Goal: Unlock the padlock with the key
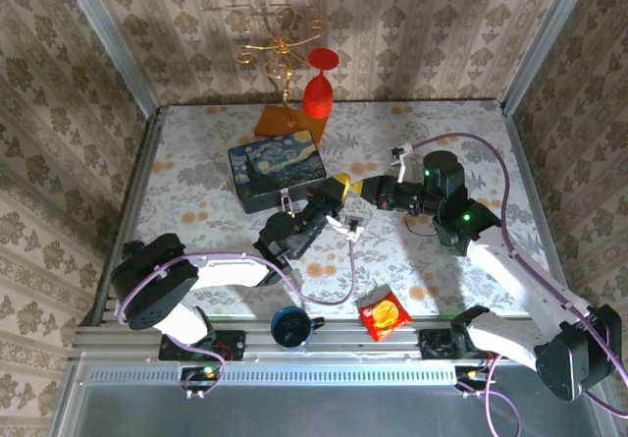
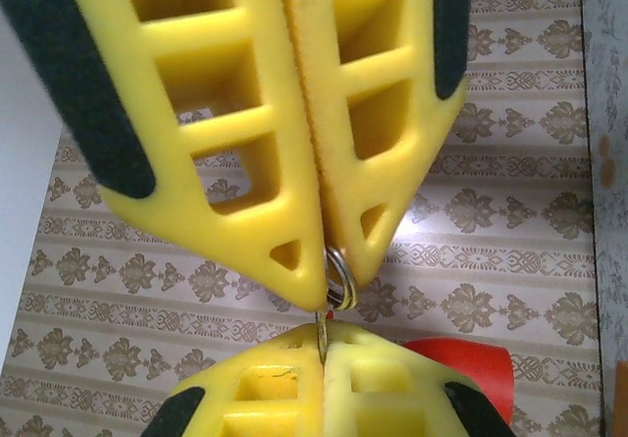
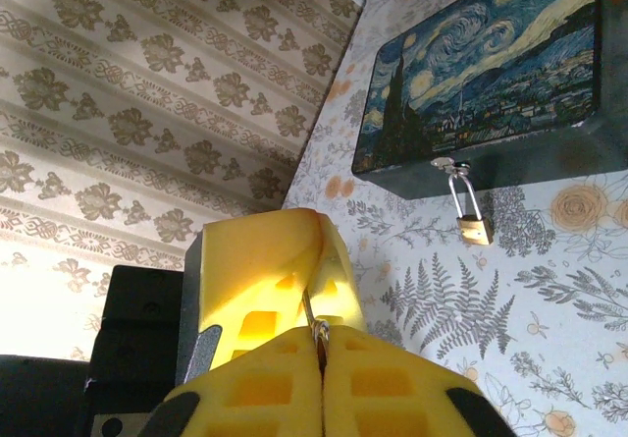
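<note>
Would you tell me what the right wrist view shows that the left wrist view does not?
Right wrist: the padlock hanging from the front of the painted box, and the floral table. Left wrist: a red object beyond the claws. Both: the left claw and right claw shut tip to tip on the key, with wallpaper behind.

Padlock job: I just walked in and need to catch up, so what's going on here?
The two arms meet tip to tip above the table. The left gripper and the right gripper are both shut on the small key, pinching it from opposite ends, which looks like a handover or a regrip. The padlock hangs from the clasp on the front of the painted box, apart from both grippers. The key has not yet reached it.
</note>
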`<state>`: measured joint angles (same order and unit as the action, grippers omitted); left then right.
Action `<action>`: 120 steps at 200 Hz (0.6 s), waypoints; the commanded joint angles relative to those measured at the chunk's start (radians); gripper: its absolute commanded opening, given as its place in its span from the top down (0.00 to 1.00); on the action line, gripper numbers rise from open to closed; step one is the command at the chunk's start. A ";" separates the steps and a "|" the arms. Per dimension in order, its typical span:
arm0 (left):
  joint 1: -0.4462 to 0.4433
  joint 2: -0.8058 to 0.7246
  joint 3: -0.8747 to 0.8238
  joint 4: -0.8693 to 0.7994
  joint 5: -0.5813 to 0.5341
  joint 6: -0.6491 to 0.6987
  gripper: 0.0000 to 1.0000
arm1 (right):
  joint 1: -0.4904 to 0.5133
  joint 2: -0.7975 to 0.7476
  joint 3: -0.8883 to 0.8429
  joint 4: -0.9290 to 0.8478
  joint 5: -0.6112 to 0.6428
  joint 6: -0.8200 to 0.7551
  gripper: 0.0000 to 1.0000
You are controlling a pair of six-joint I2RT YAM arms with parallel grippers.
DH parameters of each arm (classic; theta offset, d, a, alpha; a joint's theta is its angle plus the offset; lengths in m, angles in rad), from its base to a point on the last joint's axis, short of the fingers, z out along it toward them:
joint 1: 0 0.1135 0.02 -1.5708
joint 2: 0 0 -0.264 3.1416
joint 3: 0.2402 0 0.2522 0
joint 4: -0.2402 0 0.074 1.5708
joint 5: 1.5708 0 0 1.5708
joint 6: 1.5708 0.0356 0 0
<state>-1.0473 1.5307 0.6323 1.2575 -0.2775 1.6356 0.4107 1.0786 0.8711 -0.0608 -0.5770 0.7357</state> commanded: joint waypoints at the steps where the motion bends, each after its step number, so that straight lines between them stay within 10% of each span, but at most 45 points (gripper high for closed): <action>1: 0.007 -0.029 -0.008 0.034 -0.018 -0.012 1.00 | 0.004 -0.013 0.028 -0.025 0.025 -0.012 0.95; 43: 0.013 -0.056 -0.014 0.034 -0.036 -0.041 1.00 | 0.002 -0.016 0.021 -0.038 0.038 -0.021 1.00; 67: 0.015 -0.090 -0.029 0.034 -0.053 -0.085 0.34 | 0.001 -0.019 0.014 -0.030 0.039 -0.022 1.00; 89: 0.010 -0.140 -0.062 0.033 -0.108 -0.141 0.02 | -0.004 -0.025 0.003 -0.019 0.052 -0.022 1.00; 120: -0.013 -0.270 -0.130 0.027 -0.285 -0.303 0.00 | -0.012 -0.031 -0.016 0.000 0.078 -0.018 1.00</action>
<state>-1.0466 1.3605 0.5472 1.2617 -0.4000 1.4963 0.4084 1.0744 0.8707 -0.0799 -0.5377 0.7319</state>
